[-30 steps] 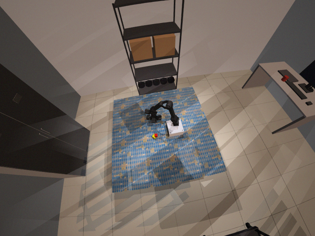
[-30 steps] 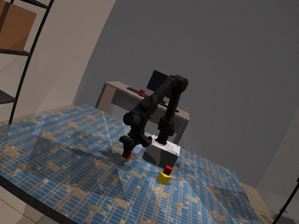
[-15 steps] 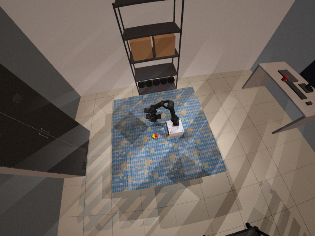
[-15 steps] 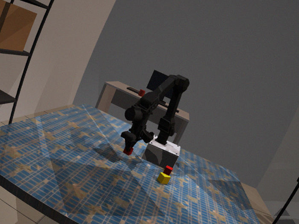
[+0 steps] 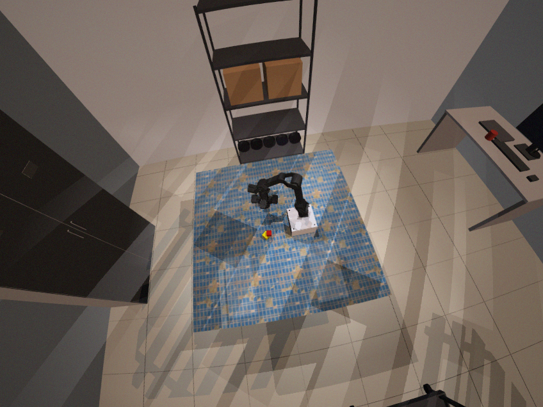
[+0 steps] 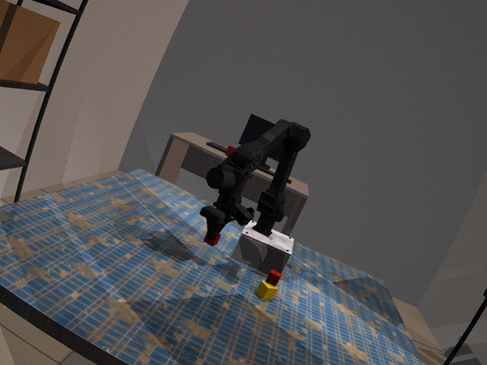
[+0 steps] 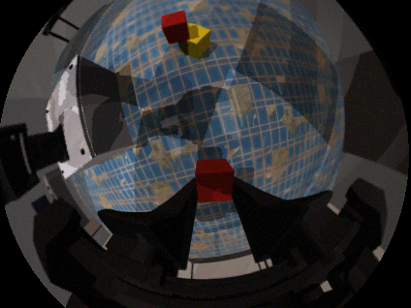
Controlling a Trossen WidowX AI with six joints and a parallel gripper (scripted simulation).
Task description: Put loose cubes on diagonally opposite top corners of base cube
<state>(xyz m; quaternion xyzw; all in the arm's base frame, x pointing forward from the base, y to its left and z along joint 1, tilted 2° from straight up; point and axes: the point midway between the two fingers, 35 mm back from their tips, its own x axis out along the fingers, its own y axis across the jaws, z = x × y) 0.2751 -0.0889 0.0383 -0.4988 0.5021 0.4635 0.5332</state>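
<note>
The yellow base cube (image 5: 265, 236) (image 6: 266, 291) (image 7: 198, 43) stands on the blue patterned table top. One red cube (image 5: 268, 233) (image 6: 273, 277) (image 7: 174, 27) sits on top of it, over one corner, and looks level. My gripper (image 6: 211, 237) (image 7: 213, 180) is shut on the other red cube (image 6: 210, 242) (image 7: 214, 180) and holds it above the table, away from the base cube. In the top view the arm hides the held cube. In the wrist view the held cube sits squarely between the fingertips.
The white box (image 5: 301, 222) (image 6: 266, 246) (image 7: 73, 116) under the arm's base stands close to the base cube. The table (image 5: 245, 293) (image 6: 91, 313) carries both. A shelf rack (image 5: 267, 127) stands behind the table, and a desk (image 5: 471, 114) (image 6: 298, 188) stands apart from it.
</note>
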